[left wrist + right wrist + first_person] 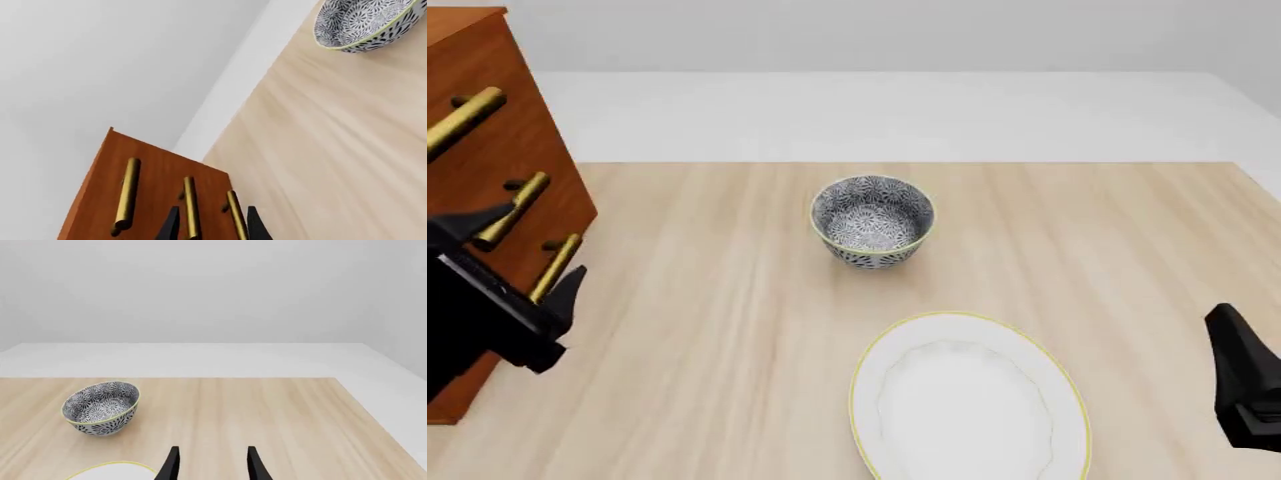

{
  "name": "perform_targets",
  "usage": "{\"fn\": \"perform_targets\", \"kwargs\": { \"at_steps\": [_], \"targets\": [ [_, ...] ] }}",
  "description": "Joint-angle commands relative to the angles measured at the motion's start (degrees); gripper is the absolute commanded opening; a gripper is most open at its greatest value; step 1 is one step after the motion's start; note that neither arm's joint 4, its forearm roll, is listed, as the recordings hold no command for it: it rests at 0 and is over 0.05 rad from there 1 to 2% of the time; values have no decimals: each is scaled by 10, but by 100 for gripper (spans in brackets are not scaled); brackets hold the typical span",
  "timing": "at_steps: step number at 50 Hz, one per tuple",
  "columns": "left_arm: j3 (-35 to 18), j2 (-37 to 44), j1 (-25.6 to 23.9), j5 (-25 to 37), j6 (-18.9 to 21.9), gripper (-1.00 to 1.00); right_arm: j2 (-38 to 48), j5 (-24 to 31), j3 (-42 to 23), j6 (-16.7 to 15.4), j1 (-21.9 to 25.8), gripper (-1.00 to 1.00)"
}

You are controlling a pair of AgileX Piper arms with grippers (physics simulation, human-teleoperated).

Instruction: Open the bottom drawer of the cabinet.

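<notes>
The left claw [518,258] sits at the front of the tall reddish-brown wooden cabinet [481,130], its two dark fingers spread wide with brass handles between them. In the left wrist view the fingertips straddle two bars, the middle one and the bottom drawer's brass bar handle [236,214], so the bottom drawer [507,330] lies directly ahead of the claw and slightly low of its centre. To do this step well, I judge the claw should drop until only the lowest bar lies between the fingers, close firmly across it, then pull straight back along the drawer's travel, since a skewed pull could bind it. The handles are smooth, round, polished rods on short posts; the wood is flat and glossy. Right of that claw, on the pale grained worktop [1121,230], stand a blue-and-white patterned ceramic bowl [873,220] and a white oval plate with a yellow rim [968,400]. The right claw [211,464] hovers open and empty.
</notes>
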State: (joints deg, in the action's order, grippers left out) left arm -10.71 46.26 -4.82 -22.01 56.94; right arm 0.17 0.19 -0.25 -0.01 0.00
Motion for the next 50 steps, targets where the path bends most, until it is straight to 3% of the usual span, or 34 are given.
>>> {"fn": "perform_targets", "kwargs": {
  "at_steps": [1,7,18,30,50],
  "targets": [
    [6,45,33,-11,75,100,0,0,0,0,0,100],
    [58,69,48,-67,133,100,0,0,0,0,0,100],
    [105,136,64,-161,187,100,0,0,0,0,0,100],
    [107,206,76,-235,213,100,0,0,0,0,0,100],
    [107,436,105,-455,249,100,0,0,0,0,0,100]
  ]
}}
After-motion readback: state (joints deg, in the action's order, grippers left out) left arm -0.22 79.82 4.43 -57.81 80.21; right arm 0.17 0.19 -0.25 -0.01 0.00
